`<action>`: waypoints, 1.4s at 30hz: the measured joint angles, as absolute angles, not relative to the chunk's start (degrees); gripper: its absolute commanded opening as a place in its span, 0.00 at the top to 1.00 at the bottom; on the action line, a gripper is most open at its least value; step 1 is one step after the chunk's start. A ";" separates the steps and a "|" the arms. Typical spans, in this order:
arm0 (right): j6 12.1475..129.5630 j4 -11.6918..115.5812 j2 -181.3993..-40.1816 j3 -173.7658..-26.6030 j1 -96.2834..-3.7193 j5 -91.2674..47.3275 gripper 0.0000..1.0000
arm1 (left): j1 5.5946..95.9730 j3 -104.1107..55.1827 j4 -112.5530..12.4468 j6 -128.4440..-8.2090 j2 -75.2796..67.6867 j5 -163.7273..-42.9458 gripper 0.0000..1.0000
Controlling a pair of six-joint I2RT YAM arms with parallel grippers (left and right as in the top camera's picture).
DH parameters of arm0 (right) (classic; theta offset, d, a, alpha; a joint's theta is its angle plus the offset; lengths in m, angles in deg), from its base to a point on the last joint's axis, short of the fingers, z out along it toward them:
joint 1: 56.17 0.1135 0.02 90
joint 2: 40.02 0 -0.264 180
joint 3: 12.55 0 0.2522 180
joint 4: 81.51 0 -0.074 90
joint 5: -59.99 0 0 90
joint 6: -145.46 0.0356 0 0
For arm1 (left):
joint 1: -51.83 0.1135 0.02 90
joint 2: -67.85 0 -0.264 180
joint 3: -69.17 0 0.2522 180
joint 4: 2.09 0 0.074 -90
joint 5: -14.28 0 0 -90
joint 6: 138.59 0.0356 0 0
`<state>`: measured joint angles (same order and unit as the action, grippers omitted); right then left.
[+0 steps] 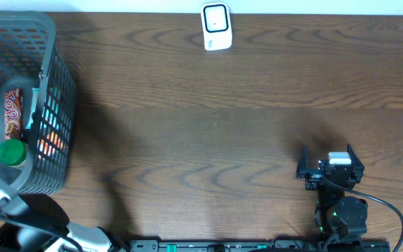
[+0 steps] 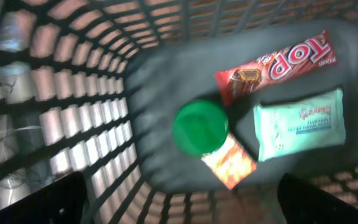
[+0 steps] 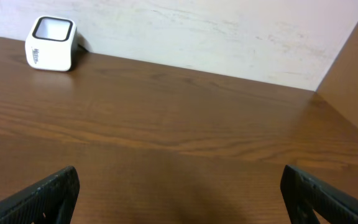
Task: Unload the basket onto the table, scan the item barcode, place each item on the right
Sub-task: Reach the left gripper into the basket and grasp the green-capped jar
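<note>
Brown wood-grain table (image 1: 222, 105) meeting a pale wall (image 3: 197, 37) along its far edge. Grey lattice basket (image 1: 56, 112) standing on its left end.

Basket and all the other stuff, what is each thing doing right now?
basket: upright, holding four items.
bottle: upright in the basket, green cap on.
Top bar: lying flat, label up.
wipes pack: lying flat, label up.
orange packet: flat, partly hidden by the bottle.
scanner: standing alone, away from the basket.
left gripper: jaws open, empty, over the basket.
right gripper: jaws open, empty.
</note>
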<state>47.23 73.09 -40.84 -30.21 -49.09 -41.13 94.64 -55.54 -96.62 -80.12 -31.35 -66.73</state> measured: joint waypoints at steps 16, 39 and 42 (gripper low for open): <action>47.23 73.09 -40.84 -30.21 -49.09 -41.15 0.01 | 94.64 -33.21 -75.31 -80.12 -32.77 -66.73 0.02; 47.23 73.09 -40.84 -30.21 -49.09 -41.13 0.01 | 94.64 -32.14 -73.08 -80.12 -47.35 -71.45 0.03; 47.23 73.09 -40.84 -30.21 -49.09 -41.13 0.01 | 94.64 -31.94 -73.17 -80.12 -48.44 -71.75 0.20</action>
